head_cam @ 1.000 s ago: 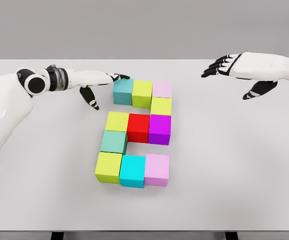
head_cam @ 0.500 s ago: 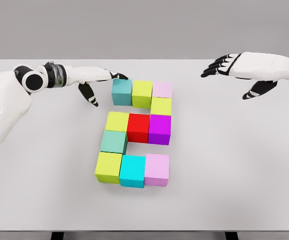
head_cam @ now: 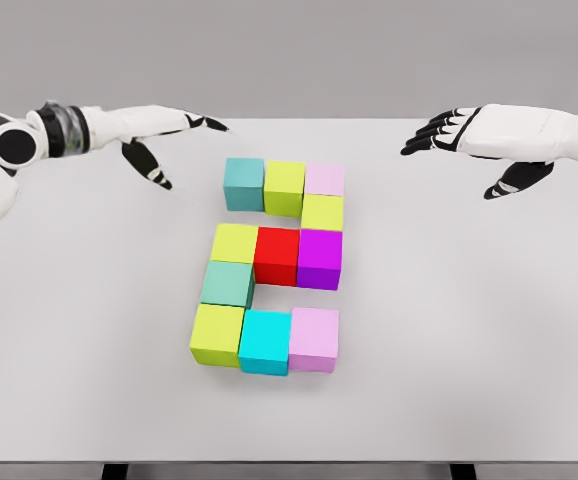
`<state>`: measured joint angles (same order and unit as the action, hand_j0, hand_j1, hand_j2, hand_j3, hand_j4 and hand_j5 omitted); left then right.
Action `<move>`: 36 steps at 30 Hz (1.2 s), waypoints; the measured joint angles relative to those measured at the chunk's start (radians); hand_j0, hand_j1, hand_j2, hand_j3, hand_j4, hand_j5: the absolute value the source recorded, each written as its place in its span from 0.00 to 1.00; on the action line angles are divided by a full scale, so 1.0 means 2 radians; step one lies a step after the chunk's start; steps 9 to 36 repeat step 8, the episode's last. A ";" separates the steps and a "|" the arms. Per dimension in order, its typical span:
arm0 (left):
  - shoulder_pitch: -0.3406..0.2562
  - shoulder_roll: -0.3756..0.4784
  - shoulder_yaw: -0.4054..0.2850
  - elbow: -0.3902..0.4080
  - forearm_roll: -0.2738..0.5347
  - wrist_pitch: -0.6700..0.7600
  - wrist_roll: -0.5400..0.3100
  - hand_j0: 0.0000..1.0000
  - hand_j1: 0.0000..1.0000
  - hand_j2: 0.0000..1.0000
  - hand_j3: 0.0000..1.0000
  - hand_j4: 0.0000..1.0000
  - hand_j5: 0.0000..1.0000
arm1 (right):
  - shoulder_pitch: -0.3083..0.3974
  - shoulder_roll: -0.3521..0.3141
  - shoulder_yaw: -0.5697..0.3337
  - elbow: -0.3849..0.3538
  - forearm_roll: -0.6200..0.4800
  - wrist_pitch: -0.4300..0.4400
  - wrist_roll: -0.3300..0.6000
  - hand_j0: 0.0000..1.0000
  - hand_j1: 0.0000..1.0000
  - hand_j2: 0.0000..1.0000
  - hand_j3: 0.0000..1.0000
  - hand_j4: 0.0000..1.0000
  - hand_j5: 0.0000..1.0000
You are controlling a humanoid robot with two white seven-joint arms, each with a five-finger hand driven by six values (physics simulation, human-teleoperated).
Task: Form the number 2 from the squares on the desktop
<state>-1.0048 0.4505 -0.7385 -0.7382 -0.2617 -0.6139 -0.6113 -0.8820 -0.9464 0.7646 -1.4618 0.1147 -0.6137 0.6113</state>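
Note:
Coloured cubes lie together on the white table (head_cam: 469, 340) in the shape of a 2. The top row is a teal cube (head_cam: 244, 184), a yellow-green cube (head_cam: 284, 187) and a pale pink cube (head_cam: 325, 180). Below come another yellow-green cube (head_cam: 322, 212), then a yellow-green, red (head_cam: 276, 255) and purple cube (head_cam: 320, 258). A teal cube (head_cam: 228, 284) links down to the bottom row of yellow-green (head_cam: 217, 334), cyan (head_cam: 265, 341) and pink (head_cam: 314, 339). My left hand (head_cam: 174, 135) hovers open up and left of the top teal cube, apart from it. My right hand (head_cam: 459, 140) hovers open at the upper right.
A grey wall rises behind the table's far edge (head_cam: 299, 120). The table's front edge (head_cam: 289, 462) runs along the bottom of the view.
My left hand has let go of the top teal cube's corner and pulled back up and to the left. The teal cube shifted slightly into line with its row. The right arm stayed still.

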 measured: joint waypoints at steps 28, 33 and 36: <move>0.094 0.146 -0.003 -0.113 0.093 0.000 0.000 1.00 1.00 1.00 1.00 1.00 1.00 | -0.001 0.000 0.000 -0.004 0.000 0.000 0.000 1.00 1.00 1.00 1.00 1.00 1.00; 0.094 0.146 -0.003 -0.113 0.093 0.000 0.000 1.00 1.00 1.00 1.00 1.00 1.00 | -0.001 0.000 0.000 -0.004 0.000 0.000 0.000 1.00 1.00 1.00 1.00 1.00 1.00; 0.094 0.146 -0.003 -0.113 0.093 0.000 0.000 1.00 1.00 1.00 1.00 1.00 1.00 | -0.001 0.000 0.000 -0.004 0.000 0.000 0.000 1.00 1.00 1.00 1.00 1.00 1.00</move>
